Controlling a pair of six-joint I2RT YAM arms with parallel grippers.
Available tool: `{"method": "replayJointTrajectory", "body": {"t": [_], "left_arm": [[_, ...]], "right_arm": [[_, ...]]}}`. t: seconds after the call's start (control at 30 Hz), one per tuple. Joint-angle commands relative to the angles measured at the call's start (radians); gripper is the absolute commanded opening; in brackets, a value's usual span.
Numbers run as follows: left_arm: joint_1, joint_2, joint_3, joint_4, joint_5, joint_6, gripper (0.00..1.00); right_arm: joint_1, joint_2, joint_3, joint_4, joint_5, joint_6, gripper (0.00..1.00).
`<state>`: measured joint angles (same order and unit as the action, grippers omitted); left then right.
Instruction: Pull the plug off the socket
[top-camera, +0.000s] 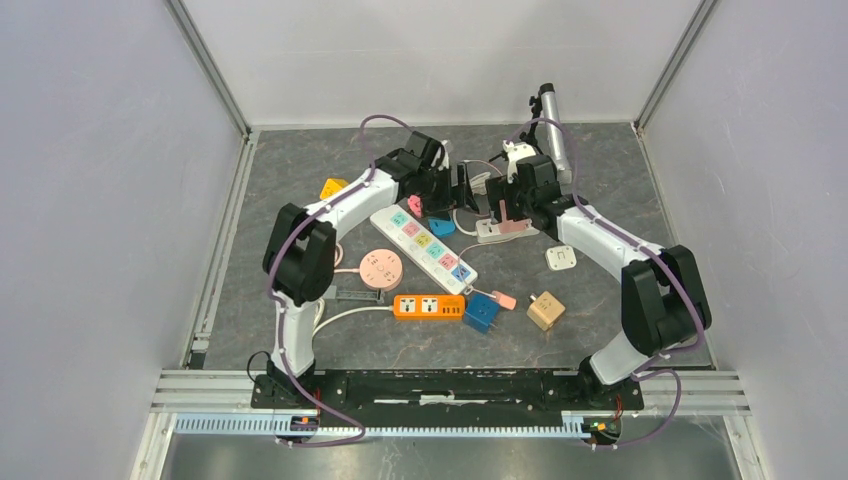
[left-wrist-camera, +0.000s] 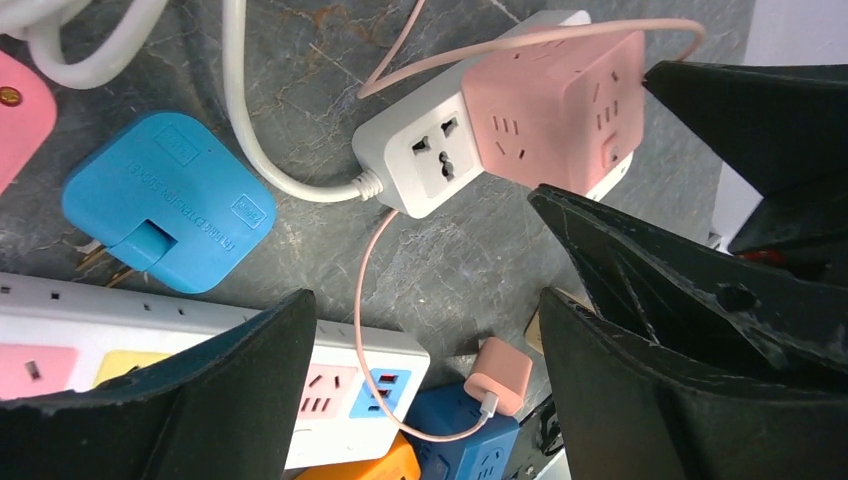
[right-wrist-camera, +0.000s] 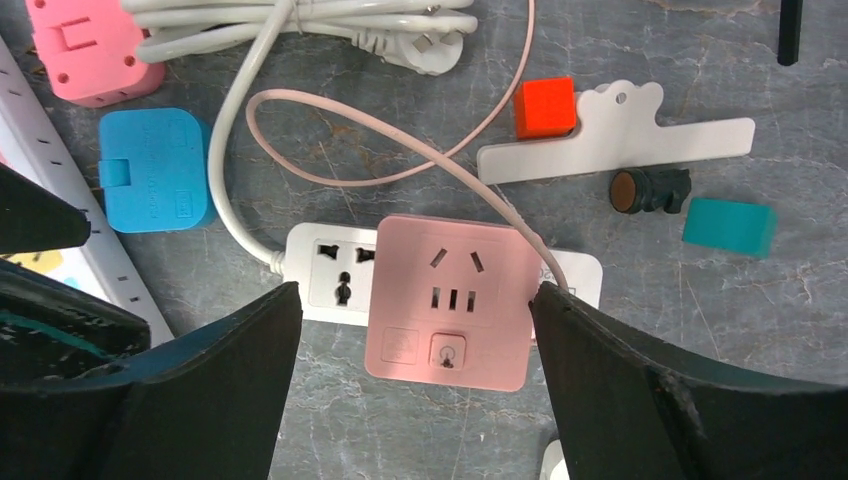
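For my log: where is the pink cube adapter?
Right wrist view: pink cube adapter sits centred, on the small white strip, inside the open right claw.

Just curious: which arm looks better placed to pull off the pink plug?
Probably right: the right gripper, open, straddles the pink plug; the left gripper sits beside the white strip.

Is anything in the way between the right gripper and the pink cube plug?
Nothing visible blocks it. The right gripper hangs open, jaws flanking the pink cube on the white strip; only its thin cable runs beside one jaw.
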<state>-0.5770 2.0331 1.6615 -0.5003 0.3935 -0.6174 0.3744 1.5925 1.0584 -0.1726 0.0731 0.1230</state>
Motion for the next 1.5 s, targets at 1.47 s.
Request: {"method": "replayJointTrajectory", "body": {"t": [1.47], "left_arm": [[-0.084, 0.324, 0.326, -0.15, -0.116, -0.036, 0.66]], "right_arm": [[0.014, 0.124, 0.017, 0.007, 0.09, 0.024, 0.54]]}}
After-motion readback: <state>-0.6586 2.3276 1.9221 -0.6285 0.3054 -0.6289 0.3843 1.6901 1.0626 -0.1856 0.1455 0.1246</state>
